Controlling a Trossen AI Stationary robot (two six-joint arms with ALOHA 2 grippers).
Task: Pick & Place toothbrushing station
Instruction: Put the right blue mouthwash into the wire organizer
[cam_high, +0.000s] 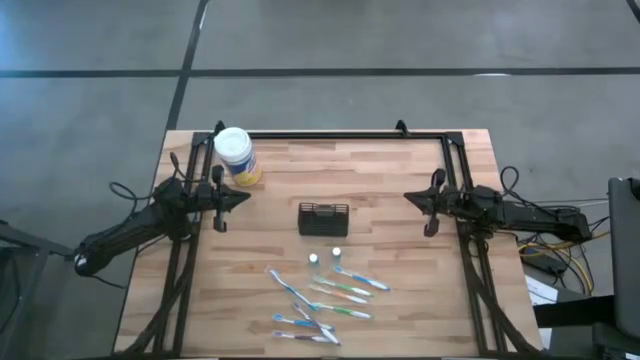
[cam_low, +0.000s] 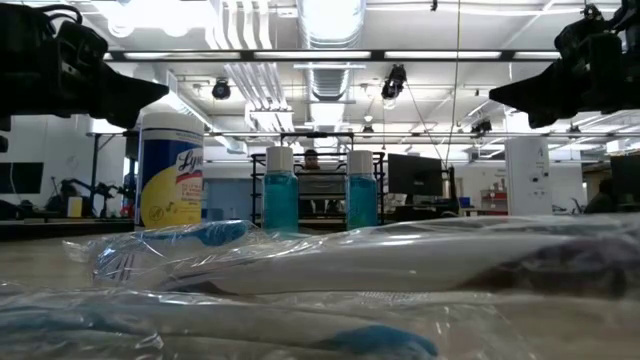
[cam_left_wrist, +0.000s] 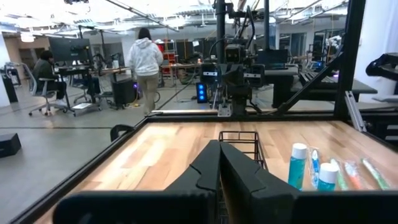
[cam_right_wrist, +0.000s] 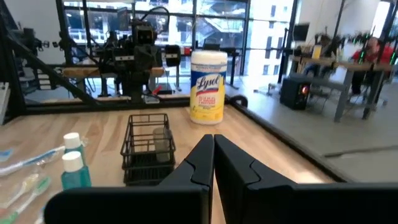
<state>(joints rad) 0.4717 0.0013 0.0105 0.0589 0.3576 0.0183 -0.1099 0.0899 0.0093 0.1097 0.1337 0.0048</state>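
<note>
The toothbrushing station (cam_high: 323, 218) stands untouched mid-surface between both arms; left hand (cam_high: 238, 198) and right hand (cam_high: 410, 197) hover closed and empty, so next one must open and reach in

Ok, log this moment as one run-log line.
caddy: mid-table, holding a clear cup, untouched | left end effector: shut, left of caddy | right end effector: shut, right of caddy

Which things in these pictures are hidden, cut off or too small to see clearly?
- Small black wire-mesh caddy: the high view is too small to show its compartments; the low view hides it behind two blue bottles.
- Wrapped toothbrushes: the low view blurs them; too small to count from above.
- Yellow round tub: its label is too small to read in the high view.
</note>
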